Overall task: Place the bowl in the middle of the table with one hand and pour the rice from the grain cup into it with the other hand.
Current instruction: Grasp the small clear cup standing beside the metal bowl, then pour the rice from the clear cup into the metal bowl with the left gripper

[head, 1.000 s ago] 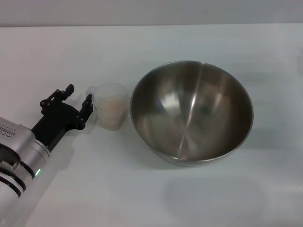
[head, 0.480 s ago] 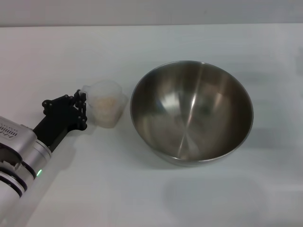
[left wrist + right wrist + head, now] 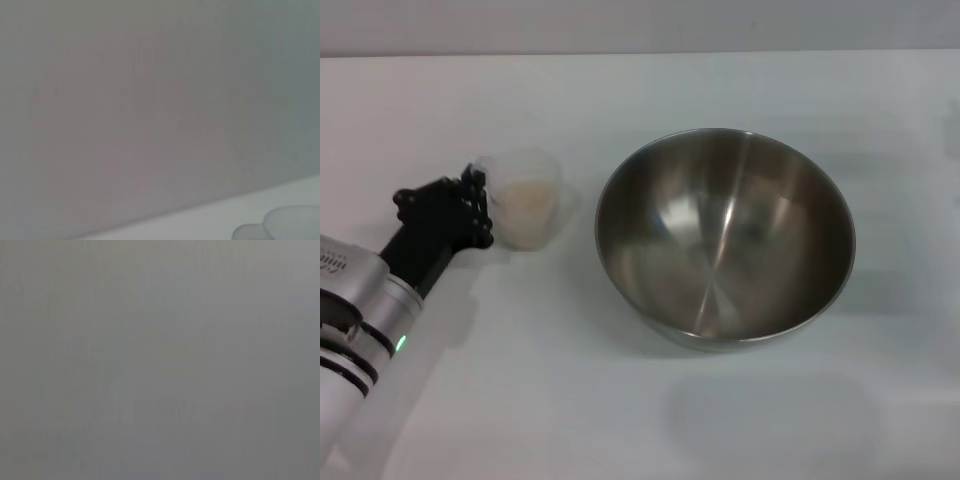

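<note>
Gripping the grain cup now, the left claw — apart a second ago — has clamped on it and drawn it toward nine o'clock, away from the steel bowl centred on the surface. Rice remains inside — pouring comes next.

You see the bowl in polished metal, its inside shiny and reflecting light in long streaks. The grain cup, touching the fingers of the left gripper, looks like clear, slightly cloudy plastic, and the rice in it is matt and grainy. The gripper is matt black; the arm behind it is smooth silver metal. The table is white, smooth and matt.
</note>
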You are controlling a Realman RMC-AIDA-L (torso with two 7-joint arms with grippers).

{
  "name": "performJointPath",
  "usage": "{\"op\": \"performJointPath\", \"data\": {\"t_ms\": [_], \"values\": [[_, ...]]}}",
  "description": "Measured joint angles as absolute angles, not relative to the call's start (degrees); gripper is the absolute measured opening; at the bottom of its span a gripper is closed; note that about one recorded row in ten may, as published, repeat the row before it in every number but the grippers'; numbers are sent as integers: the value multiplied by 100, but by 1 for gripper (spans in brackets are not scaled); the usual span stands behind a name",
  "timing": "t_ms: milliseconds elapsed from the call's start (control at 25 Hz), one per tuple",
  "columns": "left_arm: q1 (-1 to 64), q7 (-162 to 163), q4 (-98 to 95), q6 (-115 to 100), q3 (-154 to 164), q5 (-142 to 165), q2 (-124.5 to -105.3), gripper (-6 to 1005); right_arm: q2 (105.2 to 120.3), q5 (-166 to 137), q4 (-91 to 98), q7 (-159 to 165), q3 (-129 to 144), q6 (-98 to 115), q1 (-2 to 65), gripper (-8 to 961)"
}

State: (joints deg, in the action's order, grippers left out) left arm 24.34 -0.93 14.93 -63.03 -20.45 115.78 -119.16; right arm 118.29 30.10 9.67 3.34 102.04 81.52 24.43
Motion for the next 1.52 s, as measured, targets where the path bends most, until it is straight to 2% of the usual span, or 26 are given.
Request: {"op": "performJointPath", "data": {"t_ms": [360,720,1520], "values": [[2693,-1891,1728,-7381,-2447,11609,-11918,16,11830,3026,1019,334,10204,8178,2513,433],[3082,-5620,2252,-7709,-2359,12480,-11918,17,11845,2985,1048,342,10204,8183,2571,433],[3062,-10602,2533,-7530,-2348,13687,-11918,18,11848,2979,1090,338,10204,8174,2661,433]]}}
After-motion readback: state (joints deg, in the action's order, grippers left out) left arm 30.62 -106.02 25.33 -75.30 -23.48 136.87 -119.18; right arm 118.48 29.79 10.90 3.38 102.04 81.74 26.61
